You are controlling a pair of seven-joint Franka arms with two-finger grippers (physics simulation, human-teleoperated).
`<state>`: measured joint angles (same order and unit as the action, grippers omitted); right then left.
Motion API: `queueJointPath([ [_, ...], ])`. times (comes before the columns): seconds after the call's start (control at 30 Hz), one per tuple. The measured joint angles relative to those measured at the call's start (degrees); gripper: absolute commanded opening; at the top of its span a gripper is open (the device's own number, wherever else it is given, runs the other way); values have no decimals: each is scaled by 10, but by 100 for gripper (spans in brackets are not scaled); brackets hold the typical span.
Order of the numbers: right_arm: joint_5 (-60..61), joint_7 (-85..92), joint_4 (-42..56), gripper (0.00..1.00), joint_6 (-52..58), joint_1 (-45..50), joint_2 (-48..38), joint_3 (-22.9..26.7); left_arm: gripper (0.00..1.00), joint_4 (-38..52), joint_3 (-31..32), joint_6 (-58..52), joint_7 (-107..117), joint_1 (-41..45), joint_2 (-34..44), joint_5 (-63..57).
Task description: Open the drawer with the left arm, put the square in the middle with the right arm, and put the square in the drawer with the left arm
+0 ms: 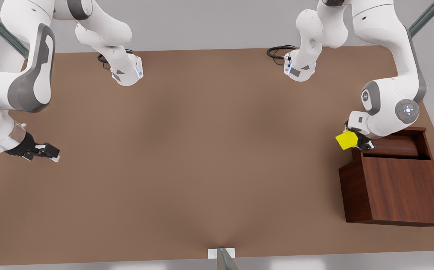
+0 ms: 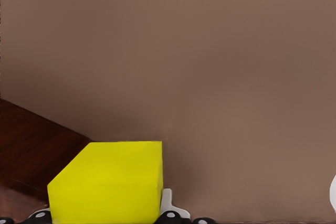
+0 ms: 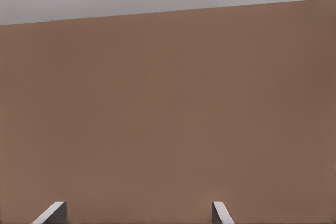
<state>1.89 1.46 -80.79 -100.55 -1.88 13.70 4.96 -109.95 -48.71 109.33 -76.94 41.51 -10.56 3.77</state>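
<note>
Front view: left gripper clamped on the yellow square, held in the air just beside the cabinet's corner, at the edge of the open drawer. Left wrist view: square between the fingers, wood below, bare table beyond. Right gripper hovers over the table at the front view's left, fingers apart, holding nothing.

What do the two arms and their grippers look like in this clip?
Both arms are glossy white with grey joint bands and black cables looped at their bases. The left arm has a round grey cap with small lights; its black left gripper is white-tipped. The right arm ends in a matching black right gripper.
</note>
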Motion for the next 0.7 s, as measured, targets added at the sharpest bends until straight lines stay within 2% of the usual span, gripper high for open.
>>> queueJointPath([
  [0.13, -5, 0, 1, 100, -1, 12, 8, -4, 70, 0, -53, 16, -74, -9, -21, 1],
  [0.4, -2, 0, 2, 100, -1, 11, 13, -4, 71, 0, -56, 87, -191, -109, -77, 5],
  [0.43, -4, 0, 2, 100, -1, 12, 14, -4, 100, 0, -56, 90, -193, -114, -84, 5],
  [0.67, -2, 0, -1, 100, 1, 8, 15, -4, 100, 1, -56, 87, -182, -119, -94, 15],
  [0.7, -2, 1, -1, 100, 1, 7, 16, -4, 100, 2, -56, 67, -126, -118, -94, 20],
])
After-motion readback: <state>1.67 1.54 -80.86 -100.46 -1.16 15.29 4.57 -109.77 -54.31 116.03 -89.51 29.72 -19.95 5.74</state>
